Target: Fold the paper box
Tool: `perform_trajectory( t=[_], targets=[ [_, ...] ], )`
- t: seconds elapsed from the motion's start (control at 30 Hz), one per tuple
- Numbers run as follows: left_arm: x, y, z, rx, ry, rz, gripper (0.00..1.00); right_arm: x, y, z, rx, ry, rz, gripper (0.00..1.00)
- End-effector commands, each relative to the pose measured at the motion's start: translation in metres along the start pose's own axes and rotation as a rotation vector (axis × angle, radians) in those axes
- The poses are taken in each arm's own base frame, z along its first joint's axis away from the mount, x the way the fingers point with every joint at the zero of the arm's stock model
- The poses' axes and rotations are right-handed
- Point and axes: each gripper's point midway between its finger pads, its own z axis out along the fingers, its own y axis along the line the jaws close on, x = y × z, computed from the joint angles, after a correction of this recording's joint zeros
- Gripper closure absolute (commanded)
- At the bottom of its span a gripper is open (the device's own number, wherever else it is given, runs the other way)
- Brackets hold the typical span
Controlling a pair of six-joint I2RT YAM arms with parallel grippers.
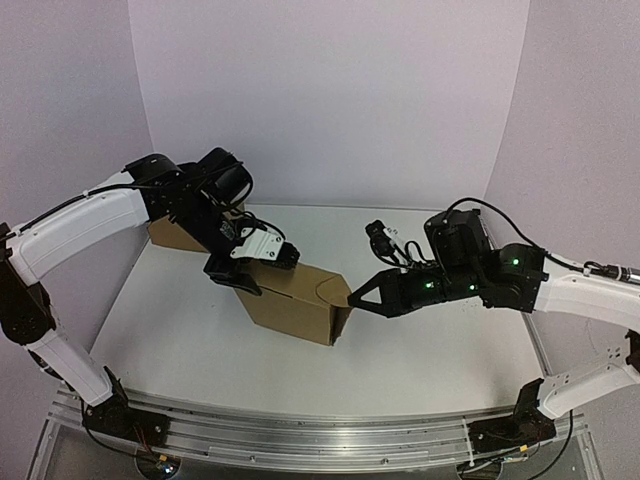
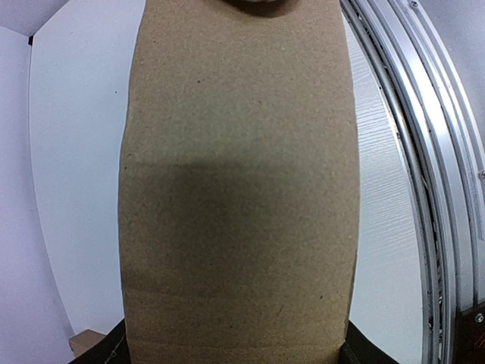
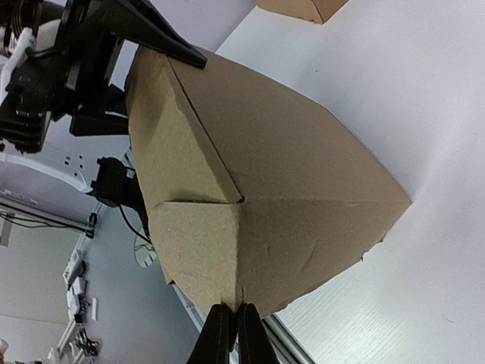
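The paper box [image 1: 295,300] is plain brown cardboard, folded into a shallow box that stands on one long side at the table's middle. My left gripper [image 1: 250,272] straddles its upper left end, shut on it. In the left wrist view the cardboard [image 2: 235,189] fills the gap from one dark finger [image 2: 112,350] to the other. My right gripper [image 1: 352,298] is shut, and its tips touch the box's right end. In the right wrist view those tips [image 3: 235,311] meet the folded edge where the end flap [image 3: 197,243] joins the wide panel [image 3: 303,197].
A second shallow brown cardboard box [image 1: 175,235] lies at the back left behind the left arm; a corner of it [image 3: 303,7] shows in the right wrist view. The aluminium rail [image 1: 300,430] runs along the near table edge. White walls close in three sides.
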Motion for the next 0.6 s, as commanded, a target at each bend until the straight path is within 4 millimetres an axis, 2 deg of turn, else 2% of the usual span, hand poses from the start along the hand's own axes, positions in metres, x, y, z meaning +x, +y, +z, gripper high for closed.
perform_trajectory(
  t=[0.0, 0.1, 0.27, 0.37, 0.5, 0.57],
  targets=[
    [0.001, -0.021, -0.007, 0.106, -0.033, 0.045, 0.64, 0.033, -0.032, -0.009, 0.139, 0.19, -0.134, 1.0],
    [0.007, -0.031, -0.009, 0.144, -0.037, 0.109, 0.65, 0.04, -0.032, -0.017, 0.144, 0.254, -0.211, 1.0],
    [0.007, -0.045, -0.015, 0.191, -0.07, 0.2, 0.66, 0.047, -0.021, -0.015, 0.07, 0.324, -0.294, 1.0],
    [0.006, -0.046, -0.014, 0.204, -0.076, 0.201, 0.66, 0.047, -0.022, -0.016, 0.074, 0.343, -0.343, 1.0],
    [0.003, -0.04, -0.011, 0.202, -0.08, 0.152, 0.67, 0.047, -0.014, -0.013, 0.028, 0.372, -0.355, 1.0],
    [0.007, -0.042, -0.01, 0.208, -0.073, 0.151, 0.68, 0.051, -0.016, -0.017, 0.036, 0.394, -0.384, 1.0]
  ],
)
